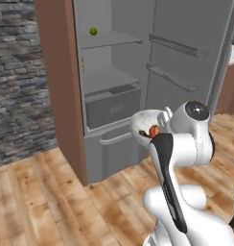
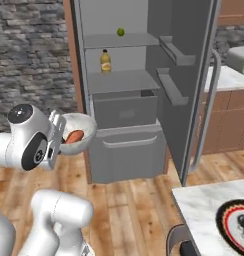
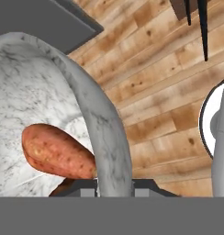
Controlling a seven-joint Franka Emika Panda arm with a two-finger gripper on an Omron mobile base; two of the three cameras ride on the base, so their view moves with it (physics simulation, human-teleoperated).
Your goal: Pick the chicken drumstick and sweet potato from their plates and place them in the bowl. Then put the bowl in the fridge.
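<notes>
My gripper (image 3: 114, 187) is shut on the rim of the whitish speckled bowl (image 3: 101, 114) and holds it in the air before the open fridge (image 1: 114, 72). The orange-red sweet potato (image 3: 56, 151) lies inside the bowl, with a brown bit of the chicken drumstick (image 3: 63, 187) just showing beneath it. In the left base view the bowl (image 1: 144, 120) hangs level with the fridge's drawer, the sweet potato (image 1: 155, 130) inside and the gripper (image 1: 163, 119) at its right rim. The right base view shows the bowl (image 2: 79, 131), sweet potato (image 2: 74, 136) and gripper (image 2: 59, 132) left of the fridge (image 2: 124, 100). One plate (image 2: 238, 225), red-rimmed, sits on the marble counter.
The fridge door (image 2: 186, 75) stands open to the right, with door shelves and a long handle. A lime (image 2: 121, 32) lies on the top shelf and a yellow bottle (image 2: 105, 61) on the shelf below. A brown side panel (image 1: 59, 81) borders the fridge's left. A dark stool (image 2: 181, 245) stands by the counter.
</notes>
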